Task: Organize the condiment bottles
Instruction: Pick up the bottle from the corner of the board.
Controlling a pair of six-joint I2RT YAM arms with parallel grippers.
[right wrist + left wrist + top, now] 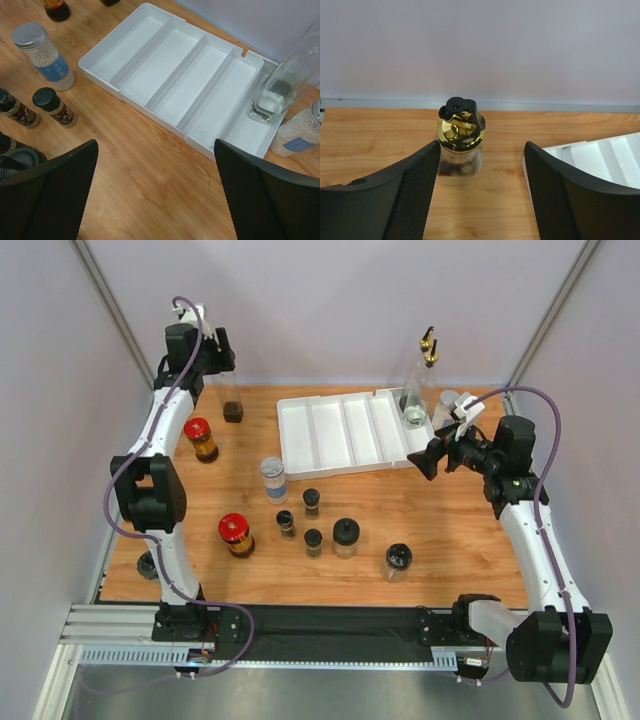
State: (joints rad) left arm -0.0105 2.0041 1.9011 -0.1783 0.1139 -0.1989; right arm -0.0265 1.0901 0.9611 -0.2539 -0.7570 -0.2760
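My left gripper (482, 150) hangs open at the far left of the table around the top of a tall clear bottle (460, 132) with a gold spout and dark liquid (232, 406). The spout sits close to the left finger (415, 185), with a wide gap to the right one. The white tray (340, 430) holds two more tall clear bottles (272, 97) in its right end compartment. My right gripper (428, 460) is open above bare wood in front of the tray (165, 75). Two red-capped jars (201, 438) (236, 534) stand on the left.
A grey-lidded jar (273, 478) stands in front of the tray and another (300, 132) stands by its right end. Small black-lidded jars (311, 502) (286, 523) (313, 541) and two wider ones (346, 537) (397, 561) cluster mid-table. Walls close the back and sides.
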